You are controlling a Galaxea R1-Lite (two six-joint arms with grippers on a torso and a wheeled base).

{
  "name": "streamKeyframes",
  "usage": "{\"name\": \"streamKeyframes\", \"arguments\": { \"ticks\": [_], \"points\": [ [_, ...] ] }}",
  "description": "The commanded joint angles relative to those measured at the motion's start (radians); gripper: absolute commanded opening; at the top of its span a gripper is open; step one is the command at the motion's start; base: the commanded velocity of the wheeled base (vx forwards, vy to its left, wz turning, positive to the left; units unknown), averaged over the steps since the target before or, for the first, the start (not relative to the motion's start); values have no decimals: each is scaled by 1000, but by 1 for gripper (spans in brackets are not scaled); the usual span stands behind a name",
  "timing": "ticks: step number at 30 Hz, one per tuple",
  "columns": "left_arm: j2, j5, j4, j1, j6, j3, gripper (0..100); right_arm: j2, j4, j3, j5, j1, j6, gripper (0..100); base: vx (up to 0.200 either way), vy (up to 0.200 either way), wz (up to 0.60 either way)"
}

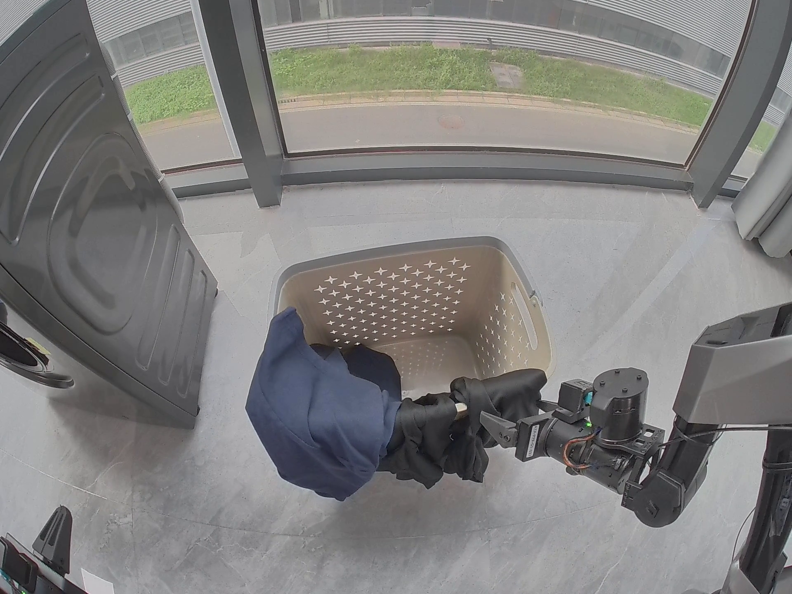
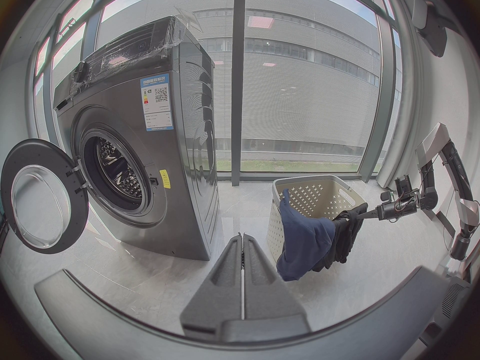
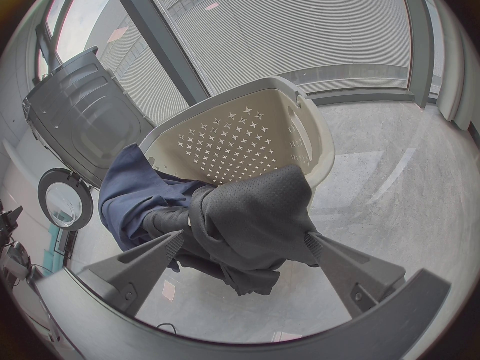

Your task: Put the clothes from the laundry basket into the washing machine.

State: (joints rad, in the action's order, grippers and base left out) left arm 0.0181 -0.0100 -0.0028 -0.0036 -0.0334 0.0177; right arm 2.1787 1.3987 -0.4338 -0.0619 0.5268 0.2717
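The beige laundry basket [image 1: 503, 315] stands on the floor in the middle of the head view. A dark blue garment [image 1: 318, 410] hangs over its near left rim, and a black garment [image 1: 450, 435] drapes over the near rim beside it. My right gripper [image 3: 242, 241] is at the black garment [image 3: 250, 216], open, with its fingers [image 3: 167, 243] spread wide on either side of the cloth. The washing machine [image 2: 150, 141] stands to the left with its round door [image 2: 42, 196] swung open and its drum [image 2: 117, 171] exposed. My left gripper [image 2: 242, 276] hangs low at the near left, shut and empty.
Tall windows and a window frame post [image 1: 247, 84] run behind the basket. A pale curtain [image 1: 767, 200] hangs at the far right. Bare grey floor [image 1: 643, 266] lies around the basket and in front of the machine.
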Motion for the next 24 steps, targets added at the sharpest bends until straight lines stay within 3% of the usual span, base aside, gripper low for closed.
{"name": "streamKeyframes", "arguments": {
  "ticks": [1, 4, 5, 15, 23, 24],
  "points": [
    [-17, -1, 0, 1, 0, -18, 0, 29, 0, -29, 1, 4, 0, 100, 0, 0, 0],
    [-17, -1, 0, 1, 0, -18, 0, 33, 2, -54, -3, 7, 1, 100, 0, 0, 0],
    [-17, -1, 0, 1, 0, -18, 0, 33, 2, -60, -3, 7, 3, 0, 0, 0, 0],
    [-17, -1, 0, 1, -2, -18, 0, 15, 2, -54, -4, 53, 30, 0, 0, 0, 0],
    [-17, -1, 0, 1, -2, -18, 0, -120, 3, 37, -9, 108, 43, 0, 0, 0, 0],
    [-17, -1, 0, 1, -2, -18, 0, -175, 2, 63, -26, 116, 43, 0, 0, 0, 0]
  ]
}}
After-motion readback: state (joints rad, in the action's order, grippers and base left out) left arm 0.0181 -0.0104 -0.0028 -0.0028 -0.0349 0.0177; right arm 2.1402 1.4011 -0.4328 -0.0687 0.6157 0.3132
